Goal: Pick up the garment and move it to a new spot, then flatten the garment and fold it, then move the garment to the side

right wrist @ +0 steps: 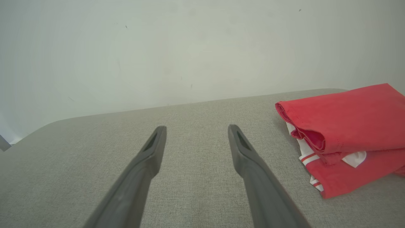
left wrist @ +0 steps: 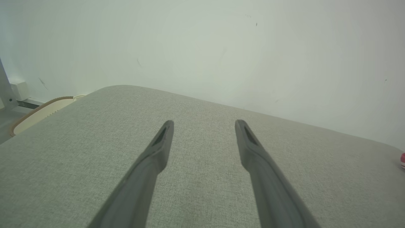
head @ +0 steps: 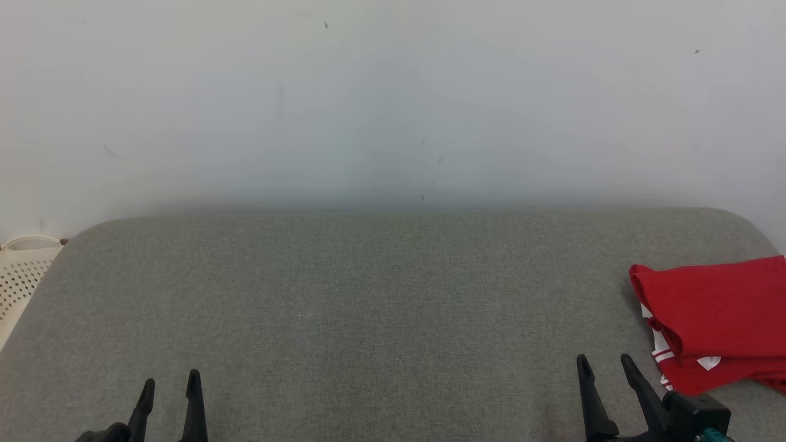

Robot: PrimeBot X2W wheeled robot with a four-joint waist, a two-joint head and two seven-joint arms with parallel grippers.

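The left gripper (head: 172,377) is wide open and holds nothing. Its 2 dark fingers point away from the robot, above the near left part of a grey fabric pad (head: 368,307). The right gripper (head: 603,357) is also spread wide and empty, over the near right part of the pad.

Just to the right of the right gripper lies the garment (head: 718,313). It is red and folded into a thick, roughly rectangular bundle, with white stripes showing on a lower layer at its left side. It rests flat against the pad's right edge, and the fingers are clear of it.

Past the pad's far edge rises a plain pale wall (head: 393,92). A cream perforated basket (head: 21,276) stands beside the pad's far left corner.
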